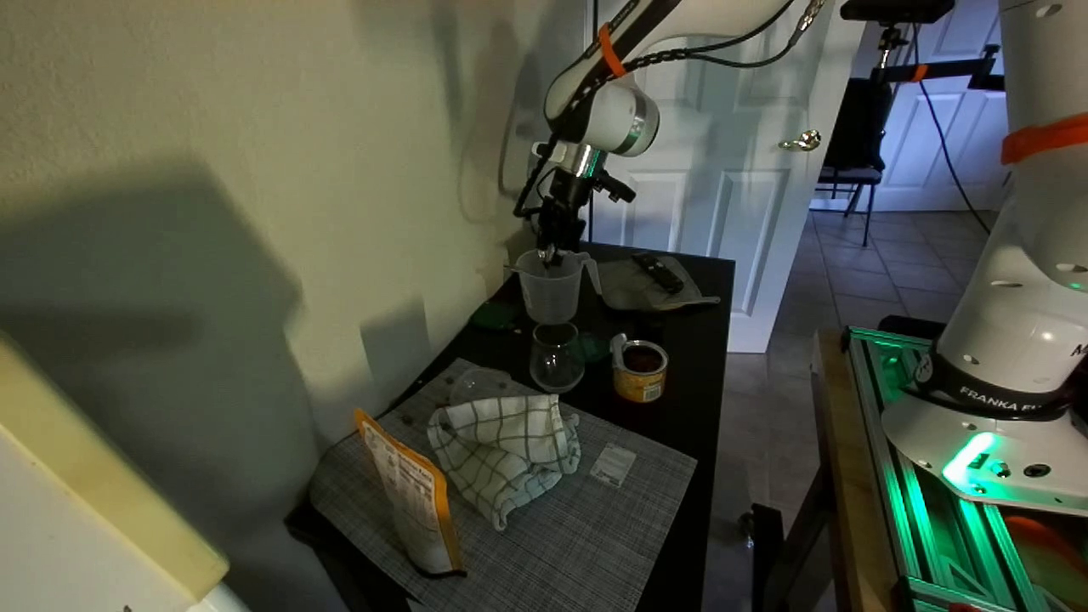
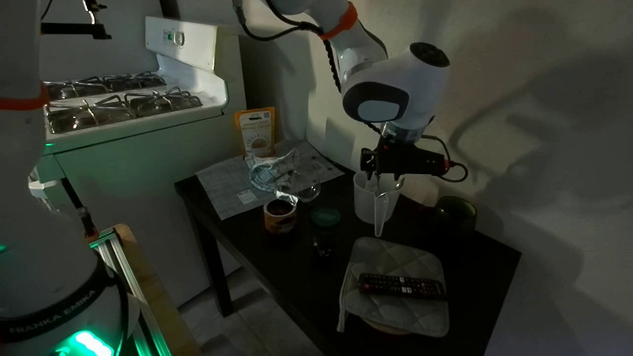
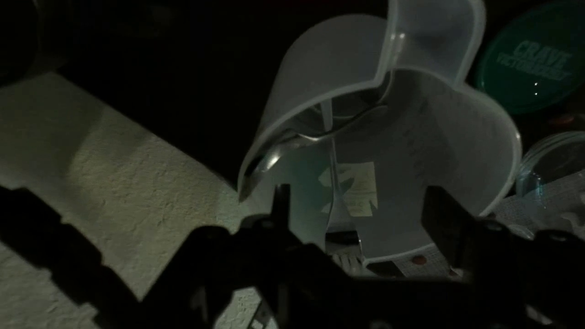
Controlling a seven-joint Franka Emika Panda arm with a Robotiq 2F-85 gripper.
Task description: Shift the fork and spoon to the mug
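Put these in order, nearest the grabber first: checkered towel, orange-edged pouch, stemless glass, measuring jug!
In an exterior view:
1. Measuring jug: below the gripper.
2. Stemless glass: near the jug.
3. Checkered towel: on the gray placemat.
4. Orange-edged pouch: past the towel.

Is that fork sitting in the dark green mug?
No, the wrist view shows the fork leaning inside the translucent plastic jug, its tines near the rim.

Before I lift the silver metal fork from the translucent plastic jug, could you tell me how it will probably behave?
The silver metal fork will probably stay stiff, as it looks like metal throughout. Its glossy surface may make it slippery. Since it leans inside the translucent plastic jug, tines toward the rim, it might slide or swing sideways.
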